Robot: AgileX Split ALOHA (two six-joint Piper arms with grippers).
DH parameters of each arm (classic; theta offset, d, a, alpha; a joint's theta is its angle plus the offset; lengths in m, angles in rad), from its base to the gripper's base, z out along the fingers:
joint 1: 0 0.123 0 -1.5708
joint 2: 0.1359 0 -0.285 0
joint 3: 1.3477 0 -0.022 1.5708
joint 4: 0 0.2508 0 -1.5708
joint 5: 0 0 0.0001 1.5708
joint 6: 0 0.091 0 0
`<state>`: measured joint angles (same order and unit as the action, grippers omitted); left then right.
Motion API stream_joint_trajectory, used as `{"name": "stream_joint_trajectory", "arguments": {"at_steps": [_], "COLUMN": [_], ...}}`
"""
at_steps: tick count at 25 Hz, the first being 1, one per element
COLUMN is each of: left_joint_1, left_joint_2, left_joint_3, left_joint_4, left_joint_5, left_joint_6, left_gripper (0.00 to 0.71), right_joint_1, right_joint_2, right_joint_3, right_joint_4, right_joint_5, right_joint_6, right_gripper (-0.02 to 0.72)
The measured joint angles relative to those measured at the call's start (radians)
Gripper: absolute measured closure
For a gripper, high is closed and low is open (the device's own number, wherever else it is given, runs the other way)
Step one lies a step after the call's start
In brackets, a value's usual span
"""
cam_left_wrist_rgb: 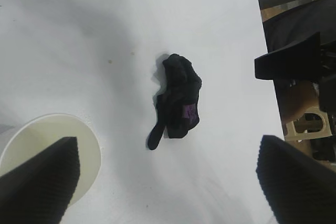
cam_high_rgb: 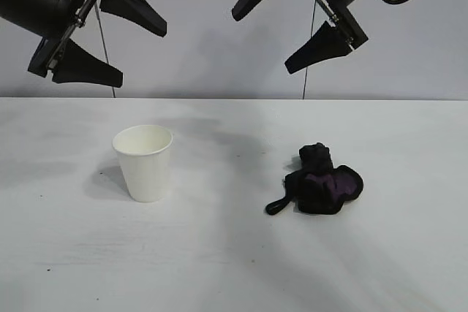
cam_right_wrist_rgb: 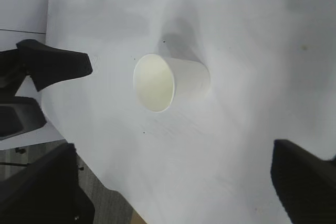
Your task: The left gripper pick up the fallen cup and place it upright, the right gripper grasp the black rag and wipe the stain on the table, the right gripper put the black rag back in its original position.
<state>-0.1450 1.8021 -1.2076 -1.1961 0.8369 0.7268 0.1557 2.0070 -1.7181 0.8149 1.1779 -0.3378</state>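
Note:
The white paper cup [cam_high_rgb: 144,162] stands upright on the left part of the white table [cam_high_rgb: 234,261], mouth up. It also shows in the left wrist view [cam_left_wrist_rgb: 47,129] and the right wrist view [cam_right_wrist_rgb: 168,82]. The black rag [cam_high_rgb: 322,180] lies bunched on the right part of the table, purple showing inside, its loop toward the front; the left wrist view shows it too [cam_left_wrist_rgb: 178,100]. My left gripper [cam_high_rgb: 142,56] hangs open and empty high above the cup. My right gripper [cam_high_rgb: 260,43] hangs open and empty high above, left of the rag. No stain shows.
The table's far edge meets a plain grey wall. In the right wrist view the table's edge [cam_right_wrist_rgb: 105,182] and the floor beyond show at the lower left. Faint grey scuffs and arm shadows mark the tabletop.

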Motion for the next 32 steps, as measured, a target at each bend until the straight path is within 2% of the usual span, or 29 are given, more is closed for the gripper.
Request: {"name": "stream_joint_trajectory", "arguments": {"at_steps": [13,21,32], "left_joint_1": [0.000,0.000,0.000], "left_joint_2": [0.000,0.000,0.000], "left_joint_3": [0.000,0.000,0.000], "left_joint_4": [0.000,0.000,0.000], "left_joint_5": [-0.001,-0.001,-0.001], "left_joint_6": [0.000,0.000,0.000], "left_gripper": [0.051,0.051,0.051], "right_joint_1": [-0.010,-0.095,-0.096], "right_joint_2": [0.000,0.000,0.000], "right_joint_3": [0.000,0.000,0.000], "right_joint_4": [0.004,0.021,0.034], "right_joint_5": [0.010,0.033,0.033], "right_joint_6": [-0.019,-0.024,-0.050], "right_gripper": [0.009,0.009,0.009]}}
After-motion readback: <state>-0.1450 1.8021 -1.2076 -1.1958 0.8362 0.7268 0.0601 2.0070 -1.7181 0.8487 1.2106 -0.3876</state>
